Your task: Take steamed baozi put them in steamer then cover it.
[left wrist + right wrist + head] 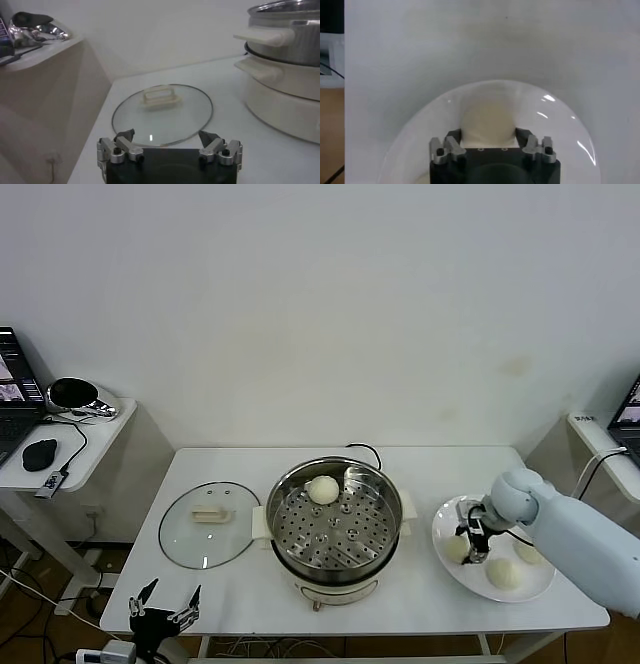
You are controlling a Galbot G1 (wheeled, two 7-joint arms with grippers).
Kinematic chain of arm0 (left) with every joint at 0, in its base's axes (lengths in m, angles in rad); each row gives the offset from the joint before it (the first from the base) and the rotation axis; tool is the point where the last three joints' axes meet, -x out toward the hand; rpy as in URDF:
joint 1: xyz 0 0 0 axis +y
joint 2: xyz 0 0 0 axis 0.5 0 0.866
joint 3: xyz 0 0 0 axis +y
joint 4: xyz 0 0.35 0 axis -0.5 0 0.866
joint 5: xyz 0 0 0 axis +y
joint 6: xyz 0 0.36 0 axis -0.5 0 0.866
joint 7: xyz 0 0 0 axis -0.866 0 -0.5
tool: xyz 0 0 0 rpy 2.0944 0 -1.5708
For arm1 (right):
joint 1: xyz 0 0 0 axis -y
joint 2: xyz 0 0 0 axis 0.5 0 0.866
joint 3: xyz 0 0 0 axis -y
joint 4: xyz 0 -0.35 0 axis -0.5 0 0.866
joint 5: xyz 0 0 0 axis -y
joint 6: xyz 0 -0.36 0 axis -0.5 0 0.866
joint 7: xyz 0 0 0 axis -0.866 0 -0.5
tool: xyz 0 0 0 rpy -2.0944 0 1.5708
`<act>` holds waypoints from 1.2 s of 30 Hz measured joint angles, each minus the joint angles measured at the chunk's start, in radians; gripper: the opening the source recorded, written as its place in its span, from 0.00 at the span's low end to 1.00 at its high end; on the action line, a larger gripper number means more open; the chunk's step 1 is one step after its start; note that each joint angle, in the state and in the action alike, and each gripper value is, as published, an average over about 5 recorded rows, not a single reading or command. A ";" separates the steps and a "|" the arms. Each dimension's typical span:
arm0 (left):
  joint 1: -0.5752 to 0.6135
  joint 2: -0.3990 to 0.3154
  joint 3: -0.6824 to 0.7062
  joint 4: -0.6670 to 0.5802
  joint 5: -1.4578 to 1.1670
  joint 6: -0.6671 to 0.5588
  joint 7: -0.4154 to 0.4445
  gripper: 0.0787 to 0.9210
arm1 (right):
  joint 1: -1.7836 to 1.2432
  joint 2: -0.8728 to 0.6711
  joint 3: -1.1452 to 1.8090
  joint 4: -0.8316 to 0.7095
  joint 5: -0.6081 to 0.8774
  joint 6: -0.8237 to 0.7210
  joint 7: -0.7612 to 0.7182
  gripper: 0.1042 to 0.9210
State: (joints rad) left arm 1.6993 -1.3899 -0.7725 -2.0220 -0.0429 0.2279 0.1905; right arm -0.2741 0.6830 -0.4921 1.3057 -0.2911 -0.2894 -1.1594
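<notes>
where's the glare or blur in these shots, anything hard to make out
Head view: even light, shiny steamer throws reflections. Left wrist view: small glint on the glass lid, background soft. Right wrist view: bright streaks on the plate rim; the baozi looks soft-edged between the right gripper fingers.

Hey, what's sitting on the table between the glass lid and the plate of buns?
The steamer stands between the glass lid and the plate, with one baozi on its perforated tray. The head view shows this.
</notes>
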 measured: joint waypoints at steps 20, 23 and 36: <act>-0.025 -0.015 0.002 -0.042 0.022 0.004 0.002 0.88 | 0.529 -0.007 -0.356 0.110 0.350 -0.111 -0.085 0.60; -0.026 -0.016 -0.004 -0.053 0.023 0.008 0.003 0.88 | 0.624 0.029 -0.432 0.114 0.421 -0.137 -0.090 0.60; -0.026 -0.021 -0.022 -0.096 0.009 0.015 0.006 0.88 | 0.817 0.251 -0.614 0.091 0.652 -0.250 -0.067 0.60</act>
State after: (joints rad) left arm 1.6735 -1.4107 -0.7946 -2.1184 -0.0338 0.2432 0.1969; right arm 0.5427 0.9343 -1.1057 1.3964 0.3613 -0.5391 -1.2264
